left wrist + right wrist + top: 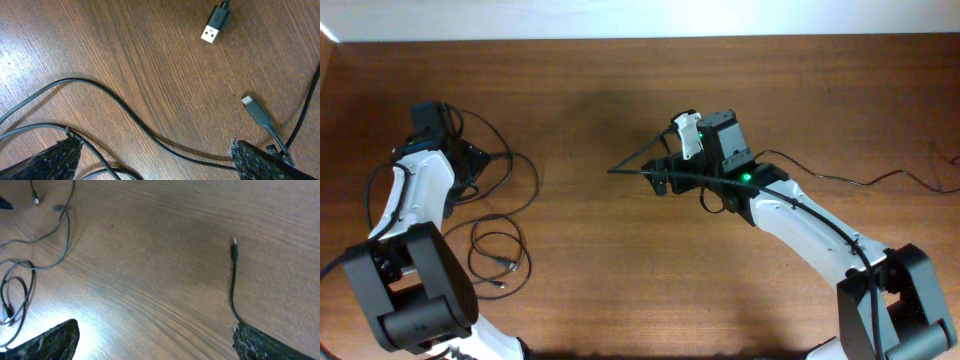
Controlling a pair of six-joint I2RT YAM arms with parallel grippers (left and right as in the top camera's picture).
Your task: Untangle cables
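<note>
Thin black cables [505, 170] lie in loose loops at the table's left, with a smaller coil [498, 255] nearer the front. My left gripper [468, 162] hovers over them, open. In the left wrist view its fingers [52, 159] stand wide apart and a cable [127, 114] runs on the wood between them. A USB plug [215, 26] and a slim plug [254, 109] lie beyond. My right gripper [665, 165] is open at mid-table. One cable end [233, 247] runs down to its right finger [265, 342] and disappears there.
The table [620, 270] is brown wood. Another thin black wire [880, 180] trails at the right edge. The right wrist view shows the left-hand cable loops [55, 230] and a coil [15, 300] far off to its left.
</note>
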